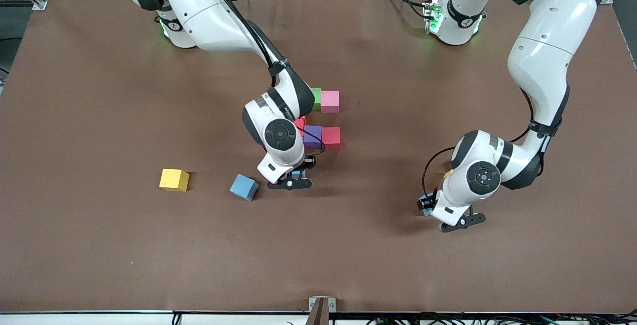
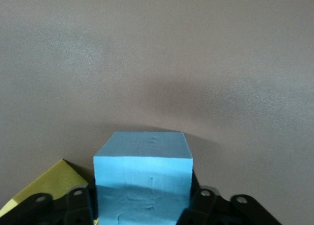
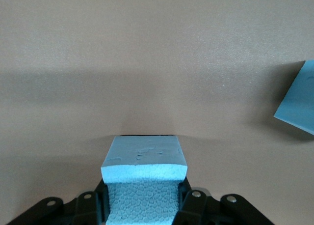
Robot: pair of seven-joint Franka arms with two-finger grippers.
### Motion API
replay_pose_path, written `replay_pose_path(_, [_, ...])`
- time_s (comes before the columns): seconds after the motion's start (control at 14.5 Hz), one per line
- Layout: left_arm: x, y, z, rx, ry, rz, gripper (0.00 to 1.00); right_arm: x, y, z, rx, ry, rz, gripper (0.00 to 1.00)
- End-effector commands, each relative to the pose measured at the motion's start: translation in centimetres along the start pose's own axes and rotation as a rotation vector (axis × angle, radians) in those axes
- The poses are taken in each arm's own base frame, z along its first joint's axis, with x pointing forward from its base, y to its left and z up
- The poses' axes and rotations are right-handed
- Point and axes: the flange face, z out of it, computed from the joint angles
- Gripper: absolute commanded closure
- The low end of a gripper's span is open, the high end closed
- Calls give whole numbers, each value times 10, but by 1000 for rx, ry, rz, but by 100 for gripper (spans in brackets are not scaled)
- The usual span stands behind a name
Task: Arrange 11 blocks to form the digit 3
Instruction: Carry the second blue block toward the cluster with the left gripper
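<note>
Table point(image 1: 99, 265): brown cloth; every place below is given from the purple block point(image 1: 312, 136).
Left pincer point(image 2: 142, 211): low over bare table, toward the left arm's end from the purple block and well apart from it; fingers point(image 2: 206, 205) at both sides of a blue block point(image 2: 142, 168), still closing on it.
Left arm: elbow high, forearm dropping to a bent wrist, pincer pointing down.
Yellowish corner point(image 2: 46, 183): just beside the left pincer, mostly hidden; which block it is, I cannot tell.
Loose blue block point(image 1: 244, 186): nearer the camera than the purple block, toward the right arm's end, skewed to the others.
Right pincer point(image 3: 143, 208): down beside the loose blue block, clamped on the right-held blue block point(image 3: 143, 158).
Right arm: reaches over the purple block's row; its wrist covers part of that row.
Yellow block point(image 1: 174, 179): alone, well toward the right arm's end.
Red block point(image 1: 331, 137): touching the purple block.
Reddish block point(image 1: 299, 123): at the purple block's corner, half hidden by the wrist.
Green block point(image 1: 316, 98) and pink block point(image 1: 330, 101): touching pair, farther from the camera than the purple block.
</note>
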Motion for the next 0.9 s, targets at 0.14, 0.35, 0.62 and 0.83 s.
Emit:
replay_pose_path(0.14, [9, 5, -10, -5, 33, -15, 60, 4, -1, 1, 3, 3, 18, 100])
replay_pose_path(0.35, [12, 14, -19, -24, 48, -210, 60, 4, -2, 0, 3, 4, 16, 100])
replay_pose_path(0.62, [1, 36, -25, -45, 39, -571, 60, 2, -4, 1, 2, 3, 13, 99])
replay_pose_path(0.83, [-15, 68, -30, -65, 29, -861, 60, 2, -4, 5, 1, 2, 12, 99])
